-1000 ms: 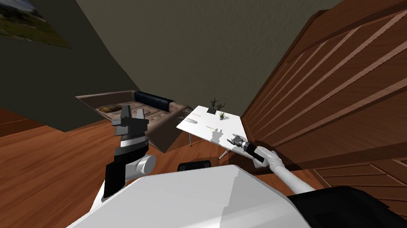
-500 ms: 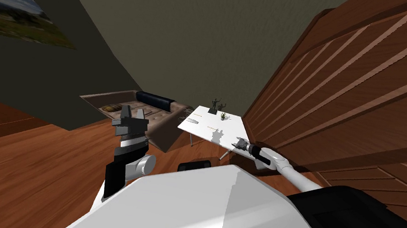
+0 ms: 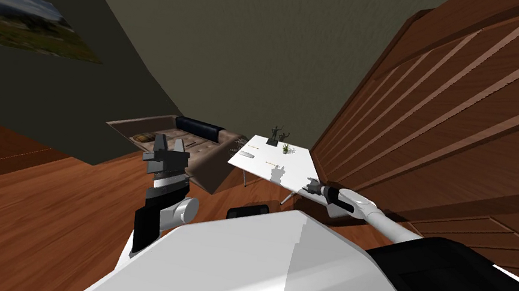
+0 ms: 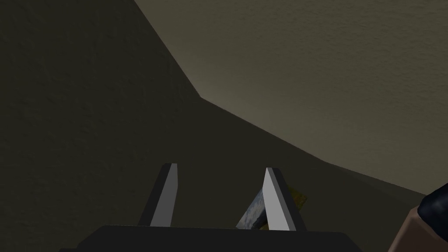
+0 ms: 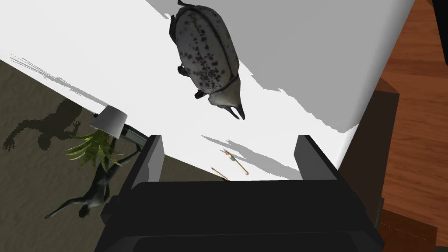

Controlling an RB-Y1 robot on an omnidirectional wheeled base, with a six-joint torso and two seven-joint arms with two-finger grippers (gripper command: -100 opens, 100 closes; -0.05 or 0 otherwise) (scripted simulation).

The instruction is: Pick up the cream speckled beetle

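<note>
**tinker_jo:** where are the arms at rn?

**rb_fan:** left hand is up close by the chest, raised, fingers apart with nothing between them. right hand is reached out over the near right corner of the white bench, right next to the brown panelled wall.

**tinker_jo:** so has it got the beetle or what?

**rb_fan:** nope. in the right wrist view both fingers are spread wide and gripping nothing. the beetle lies flat on the bench out past the fingertips, clear of both. it has a cream shell with dark speckles and dark legs, its pointy horn end is turned toward the hand, and it's partly inside a grey patch of shadow.

**tinker_jo:** anything else on there?

**rb_fan:** two thin pale sticks between the beetle and the hand's dark body. further off, at the bench's far edge by the olive wall, a little green plant in a white pot and a dark figurine, near each other. past the bench on the left there's a brown sofa with a dark cushion.
</note>
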